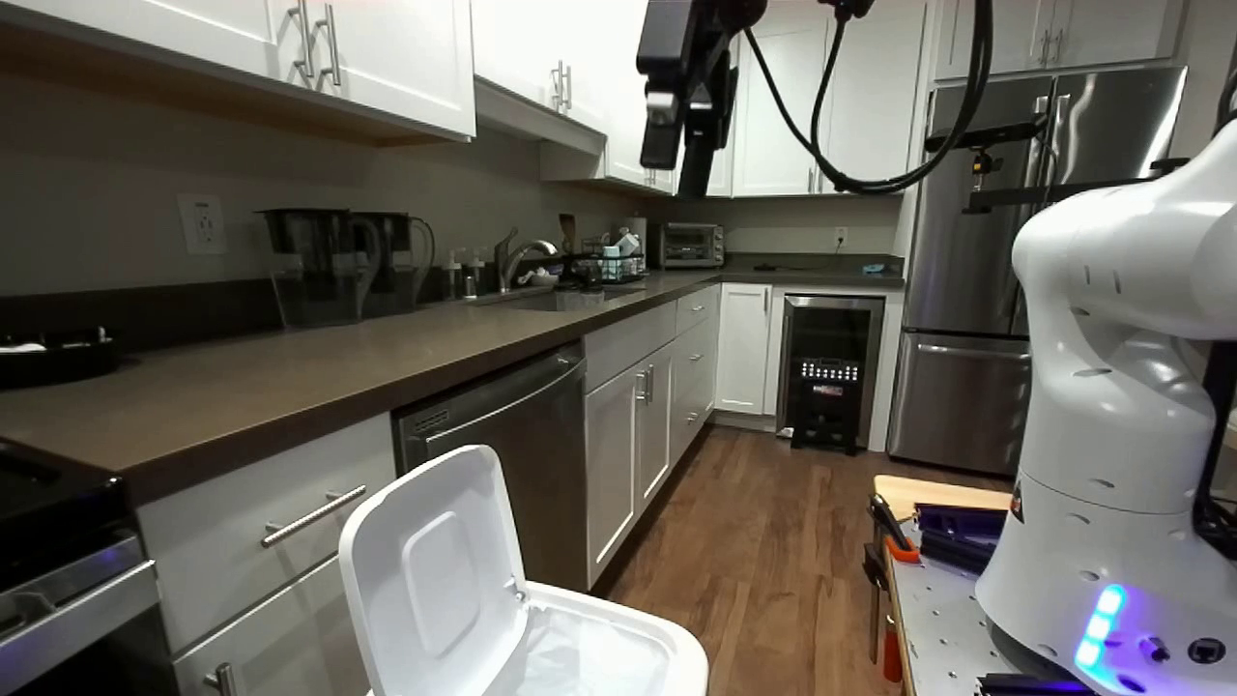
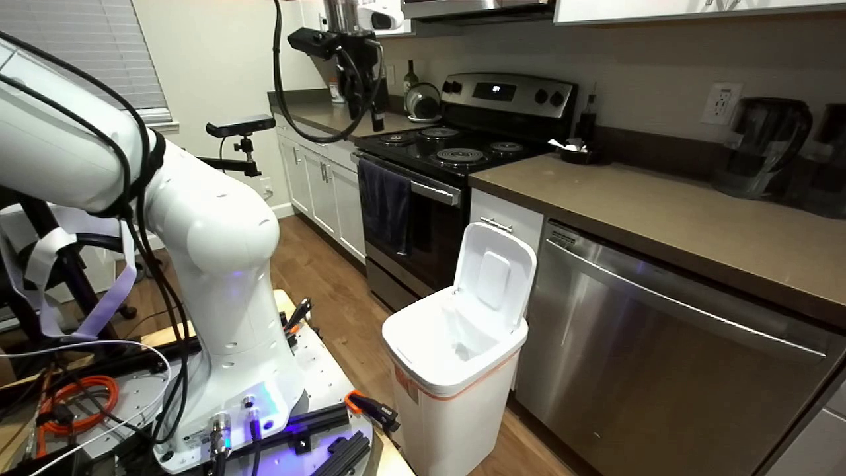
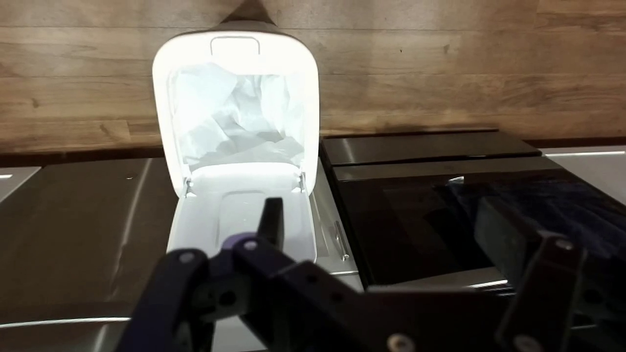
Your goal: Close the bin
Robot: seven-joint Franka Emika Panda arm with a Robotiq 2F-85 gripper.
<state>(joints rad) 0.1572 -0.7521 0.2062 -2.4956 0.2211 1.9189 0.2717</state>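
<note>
The white bin stands on the wood floor in front of the dishwasher, and its wall shows in an exterior view. Its rim also shows in an exterior view and in the wrist view. The hinged lid is up, tilted back toward the counter, in both exterior views and the wrist view. A pale liner is inside the bin. My gripper is high above the counter level, apart from the bin, in both exterior views. In the wrist view its fingers are wide apart with nothing between them.
The countertop and steel dishwasher run behind the bin. The stove with a dark towel stands beside them. The robot's table with tools is opposite. Upper cabinets hang above the counter.
</note>
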